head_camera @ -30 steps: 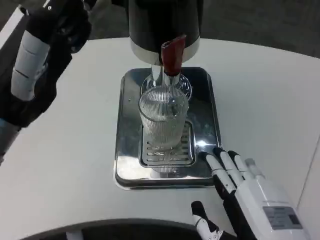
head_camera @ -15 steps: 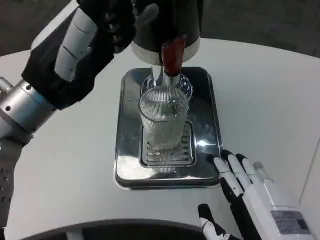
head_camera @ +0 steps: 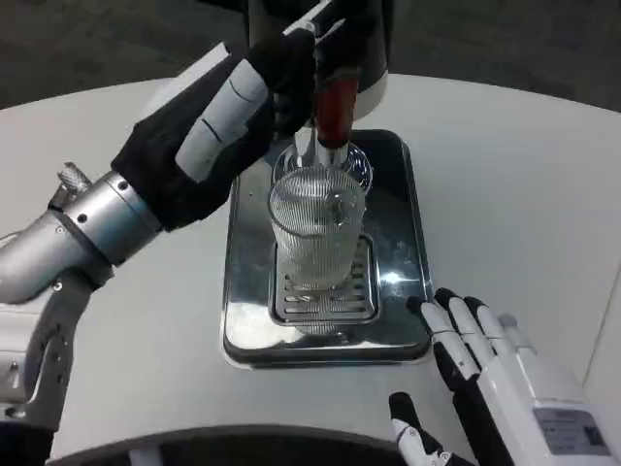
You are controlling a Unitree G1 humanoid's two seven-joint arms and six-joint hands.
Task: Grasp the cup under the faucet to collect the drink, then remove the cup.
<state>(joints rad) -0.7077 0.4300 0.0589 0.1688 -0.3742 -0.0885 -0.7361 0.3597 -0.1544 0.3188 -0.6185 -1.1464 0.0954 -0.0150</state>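
Note:
A ribbed clear glass cup stands upright on the grille of a shiny metal drip tray, right below the faucet with its red lever on a dark dispenser. My left hand reaches in from the left above the cup, its fingers at the top of the red lever; whether they press it I cannot tell. My right hand hovers above the table at the tray's front right corner, fingers spread, holding nothing, a short way from the cup.
The round white table spreads around the tray. Its dark front edge runs along the bottom. My left forearm crosses the table's left side.
My left arm has swung from the upper left to the right and down, bringing the hand onto the faucet lever. My right hand has slipped slightly back and right. The cup stays put.

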